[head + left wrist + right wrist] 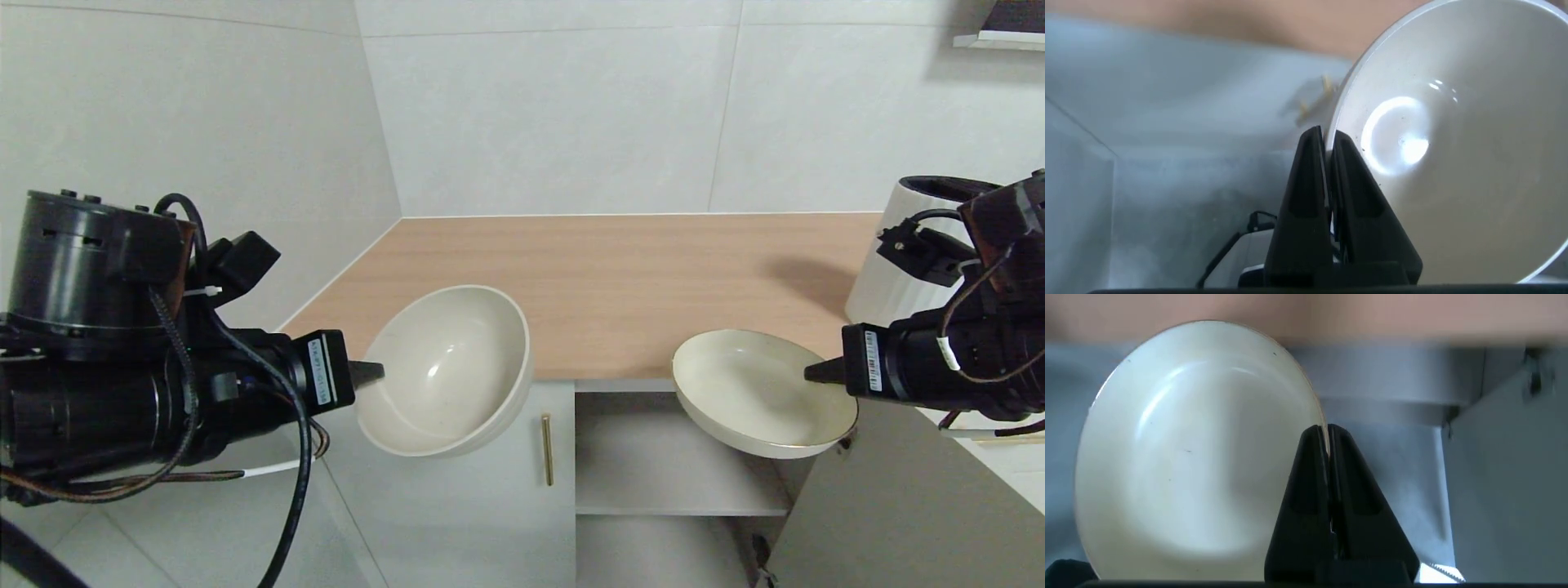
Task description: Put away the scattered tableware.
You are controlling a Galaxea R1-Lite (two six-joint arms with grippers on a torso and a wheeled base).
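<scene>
A deep cream bowl [445, 367] hangs tipped on edge before the closed cabinet door [457, 506], its rim pinched by the left gripper [371, 371], arm slanting downward. A shallow plate [759, 392] tilts above the open cabinet shelf [661, 482], its rim clamped by the right gripper [816, 373], arm slanting downward too. Behind both lies the wooden countertop [620, 269].

readable text: none | left sticker [324, 369]: white, on the black arm casing just behind the left hand [374, 371], bars and fine dark print too small to read | right sticker [872, 359]: white, on the black arm casing just behind the right hand [812, 373], print likewise too small to read
</scene>
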